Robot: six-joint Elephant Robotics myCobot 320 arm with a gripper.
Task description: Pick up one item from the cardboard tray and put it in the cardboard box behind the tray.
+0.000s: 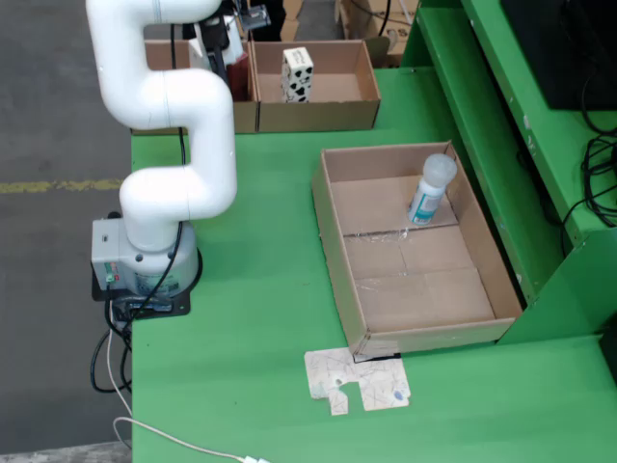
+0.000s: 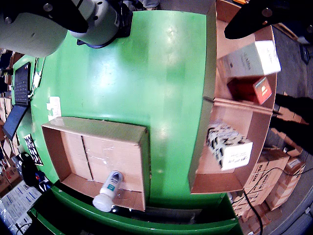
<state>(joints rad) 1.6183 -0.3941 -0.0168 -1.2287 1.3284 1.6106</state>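
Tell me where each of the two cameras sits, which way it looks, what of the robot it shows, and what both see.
Fixed view from above: set high off the table's edge, looking down at the green table, the cardboard tray and the boxes behind it; it shows the white arm and its base.
View that rides on the gripper: high over the table, looking down; the arm's base and a dark gripper part sit at its top edge.
Shared: the tray, the white bottle in it, the spotted carton in a box.
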